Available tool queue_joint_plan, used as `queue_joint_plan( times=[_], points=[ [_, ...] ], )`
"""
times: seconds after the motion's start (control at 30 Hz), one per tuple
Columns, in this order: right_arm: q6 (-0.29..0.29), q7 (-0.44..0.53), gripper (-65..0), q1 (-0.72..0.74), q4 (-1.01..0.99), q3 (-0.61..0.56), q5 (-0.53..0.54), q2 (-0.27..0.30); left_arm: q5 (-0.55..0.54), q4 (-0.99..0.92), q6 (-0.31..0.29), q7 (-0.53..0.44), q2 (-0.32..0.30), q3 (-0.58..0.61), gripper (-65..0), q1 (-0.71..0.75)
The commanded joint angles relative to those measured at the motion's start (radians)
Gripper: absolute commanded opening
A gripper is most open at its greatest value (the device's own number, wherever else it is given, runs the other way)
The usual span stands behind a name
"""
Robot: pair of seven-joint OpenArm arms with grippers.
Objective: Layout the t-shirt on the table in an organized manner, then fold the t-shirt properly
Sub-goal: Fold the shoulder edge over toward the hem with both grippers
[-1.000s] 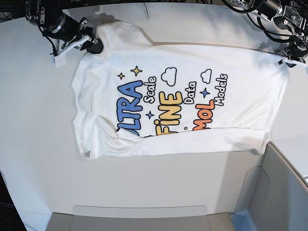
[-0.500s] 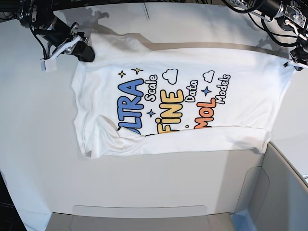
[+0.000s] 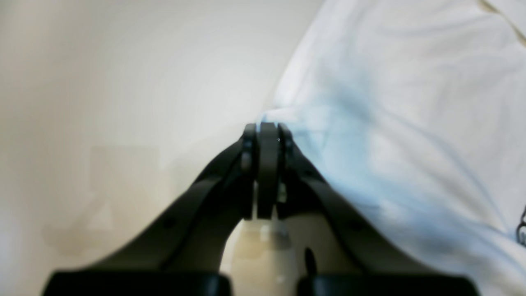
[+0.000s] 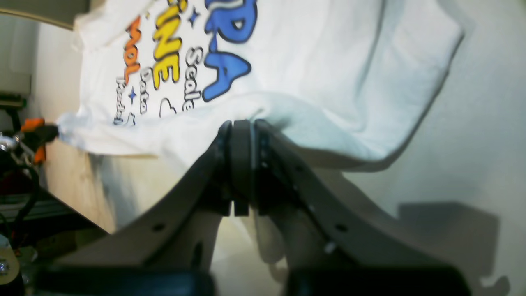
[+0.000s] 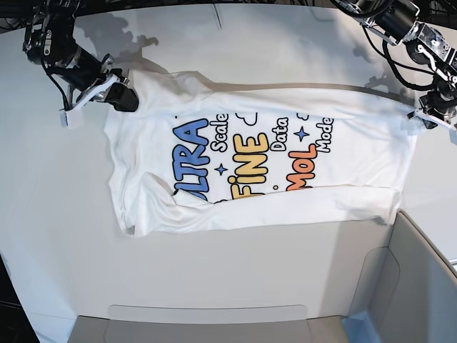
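Note:
The white t-shirt [image 5: 257,157] lies print-up on the white table [image 5: 57,214], showing blue, yellow and orange letters. Its far edge is lifted and stretched between both grippers, and it drapes over the top of the print. My right gripper [image 5: 128,100], on the base view's left, is shut on the shirt's far left corner; the right wrist view shows the pinch [image 4: 242,123] with the t-shirt [image 4: 328,61] hanging beyond. At the base view's right, my left gripper [image 5: 416,114] is shut on the far right corner, a blurred cloth fold [image 3: 411,123] meeting its tips [image 3: 267,127]. The near hem is folded over.
A grey-white plastic bin [image 5: 421,286] stands at the near right corner, its rim running along the front edge. Arm cables hang over the far corners. Bare tabletop surrounds the shirt on the left and in front.
Both grippers have moved toward the front of the table with the shirt's far edge. The lifted fold now covers the clouds and stars at the top of the print.

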Motion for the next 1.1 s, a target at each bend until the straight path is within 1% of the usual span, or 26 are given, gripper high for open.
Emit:
queue_joint_plan(
  times=[0.0, 0.1, 0.23, 0.4, 0.47, 0.67, 0.83, 0.93, 1.07],
  points=[
    [0.01, 0.007, -65.0, 0.023, 0.013, 0.0, 0.024, 0.01, -0.007, 0.017, 0.004, -0.024, -0.025, -0.006, -65.0, -0.027],
    [0.01, -0.025, -65.0, 0.066, 0.01, 0.0, 0.024, 0.01, -0.007, 0.016, 0.004, -0.024, -0.025, -0.006, -65.0, -0.044],
    [0.01, -0.028, -65.0, 0.108, 0.01, 0.002, 0.009, 0.01, -0.007, 0.016, 0.004, -0.024, -0.028, -0.006, -65.0, -0.047],
    [0.01, -0.028, -65.0, 0.155, 0.007, -0.005, -0.117, 0.0, -0.005, 0.016, 0.004, -0.027, -0.028, -0.001, -65.0, -0.076],
    [0.01, -0.028, -65.0, 0.171, -0.006, -0.026, -0.143, 0.0, -0.005, 0.016, 0.004, -0.027, -0.025, 0.0, -65.0, -0.085],
    [0.01, -0.027, -65.0, 0.221, -0.065, -0.037, -0.152, 0.002, -0.007, 0.016, 0.004, -0.027, -0.023, 0.002, -65.0, -0.128],
    [0.01, -0.024, -65.0, 0.258, -0.072, -0.037, -0.154, 0.008, -0.007, 0.013, 0.004, -0.027, -0.023, 0.002, -65.0, -0.151],
    [0.01, -0.024, -65.0, 0.289, -0.085, -0.037, -0.166, 0.01, -0.005, -0.027, 0.004, -0.029, -0.023, 0.002, -65.0, -0.169],
    [0.01, -0.024, -65.0, 0.327, -0.119, -0.037, -0.238, 0.003, -0.005, -0.127, 0.004, -0.03, -0.028, 0.003, -65.0, -0.202]
  ],
)
